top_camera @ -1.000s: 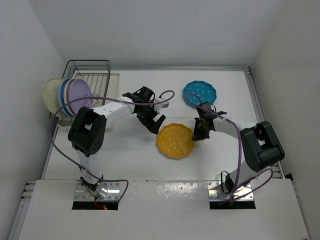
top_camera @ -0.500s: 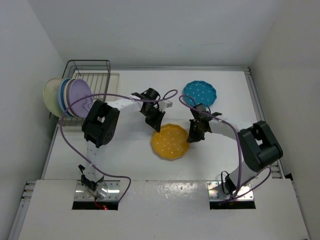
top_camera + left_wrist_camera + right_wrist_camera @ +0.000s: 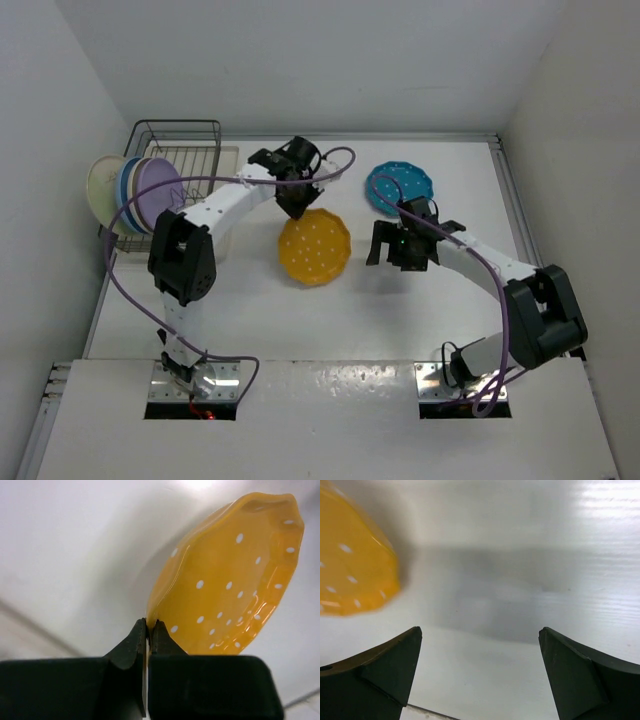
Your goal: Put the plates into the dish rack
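My left gripper [image 3: 298, 203] is shut on the rim of the orange-yellow dotted plate [image 3: 315, 247], which hangs tilted above the table. In the left wrist view the plate [image 3: 230, 580] rises from the pinched jaws of that gripper [image 3: 148, 626]. To the plate's right, my right gripper [image 3: 385, 250] is open and empty. Its wrist view shows the gripper [image 3: 480, 630] with bare table between the fingers and the plate's edge [image 3: 350, 565] at the far left. The teal dotted plate [image 3: 400, 185] lies flat at the back right. The dish rack [image 3: 190, 135] at the back left holds cream [image 3: 100, 190], light blue [image 3: 126, 190] and lavender [image 3: 160, 188] plates on edge.
White walls close in the table on the left, back and right. A purple cable [image 3: 130, 215] loops from the left arm past the front of the rack. The rack's far slots [image 3: 195, 160] hold nothing.
The left gripper shut on the orange-yellow plate's rim and carried it up, back and left. The right gripper, shut at the plate's right edge before, opened and drew away from it.
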